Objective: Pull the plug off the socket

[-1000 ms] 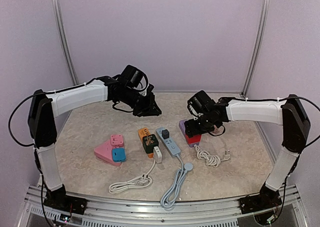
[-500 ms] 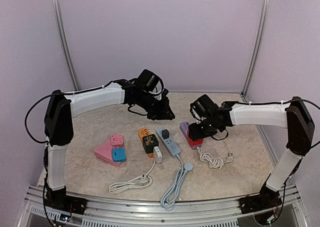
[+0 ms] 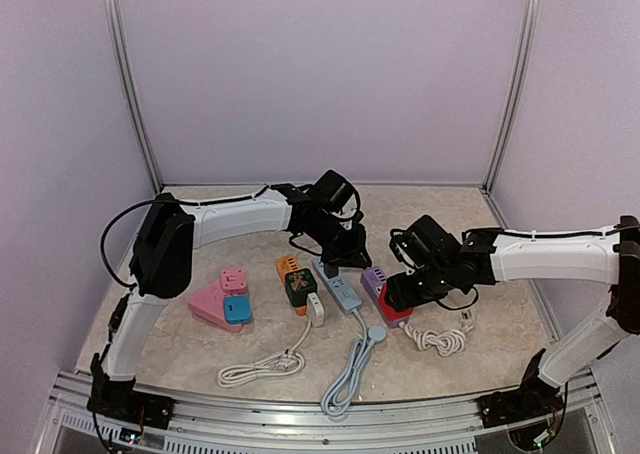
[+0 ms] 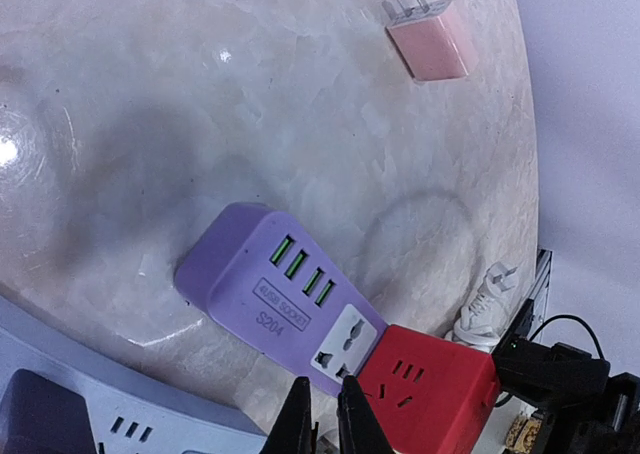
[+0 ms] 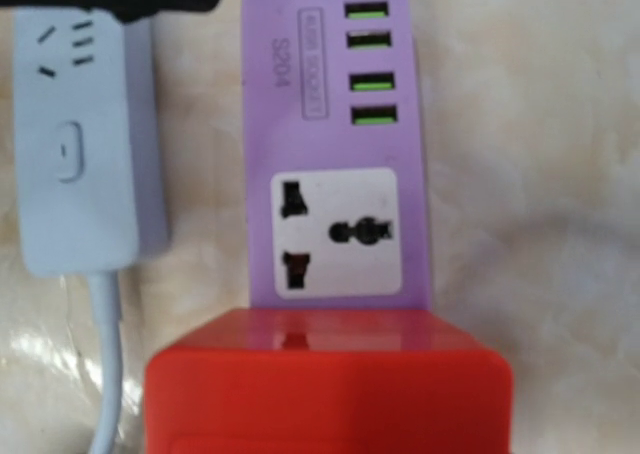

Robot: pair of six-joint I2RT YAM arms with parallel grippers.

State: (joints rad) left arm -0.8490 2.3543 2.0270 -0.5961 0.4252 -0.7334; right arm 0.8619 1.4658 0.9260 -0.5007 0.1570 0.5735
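A red cube plug sits plugged into the near end of a purple USB socket block lying on the table. My right gripper is shut on the red plug, which fills the bottom of the right wrist view below the purple block; its fingers are hidden there. My left gripper hovers at the purple block's left side, its fingers nearly together and empty. The left wrist view shows the purple block and the red plug.
A grey-blue power strip lies just left of the purple block. Further left are an orange strip with a black plug and a pink triangular socket carrying a blue plug. A coiled white cable lies near right. A loose pink plug lies at the back.
My left arm swung right and nearer, from the back of the table to beside the purple block. My right gripper slid nearer and slightly right, dragging the red plug and the purple block.
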